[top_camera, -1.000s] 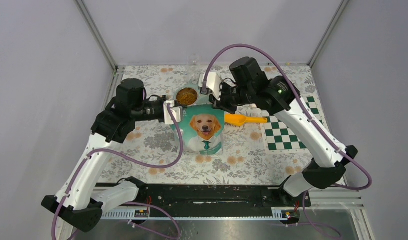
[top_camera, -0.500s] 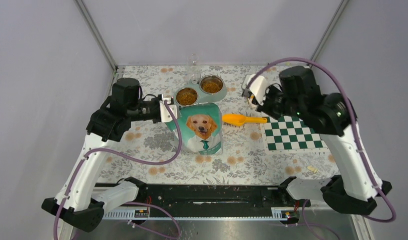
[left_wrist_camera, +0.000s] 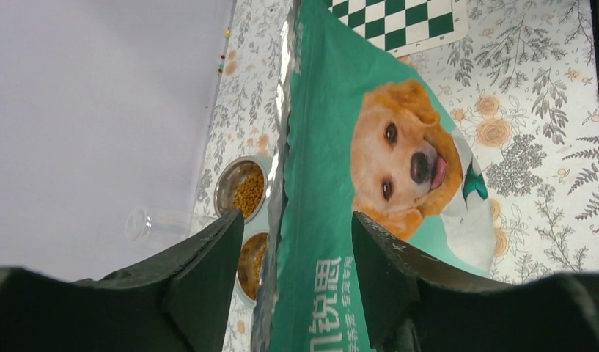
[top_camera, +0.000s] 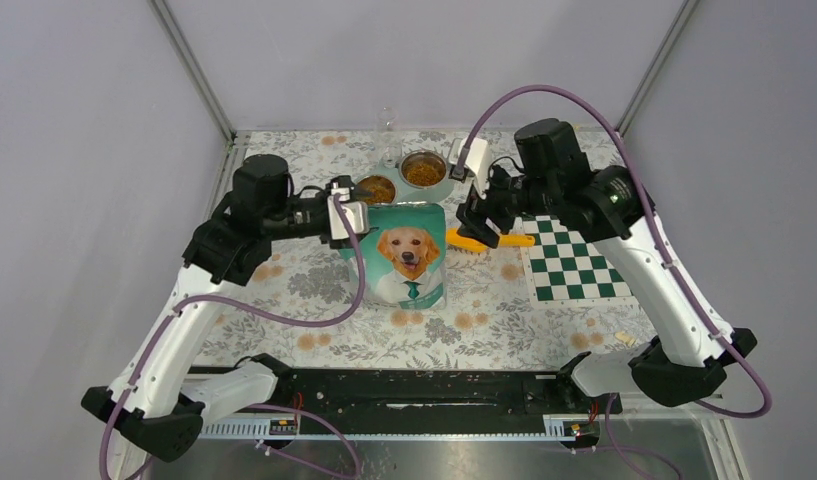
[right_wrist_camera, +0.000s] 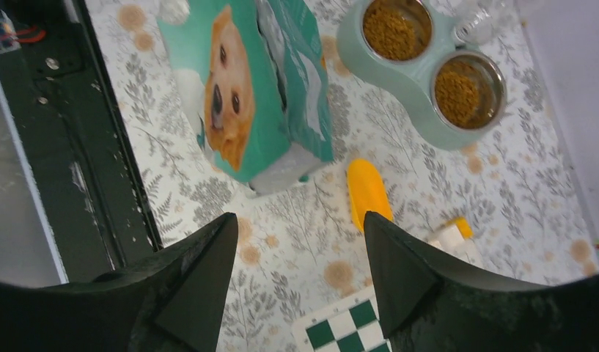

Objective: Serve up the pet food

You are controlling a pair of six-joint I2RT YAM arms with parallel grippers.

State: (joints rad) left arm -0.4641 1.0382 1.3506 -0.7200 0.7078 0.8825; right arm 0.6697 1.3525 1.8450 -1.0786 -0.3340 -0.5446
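Right fingers (right_wrist_camera: 201, 279), spread and empty, are back over the scoop (right_wrist_camera: 367, 192); left fingers (left_wrist_camera: 208, 271) straddle the bag (left_wrist_camera: 318, 110), unclenched. Both bowls (right_wrist_camera: 399, 82) hold pet food (right_wrist_camera: 388, 29)

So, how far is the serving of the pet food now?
Done: both cups of the double bowl hold kibble.
In hand: the left hand straddles the top of the upright bag; whether it grips is unclear. The right hand is open and empty above the scoop.
Left: probably only tidying up.
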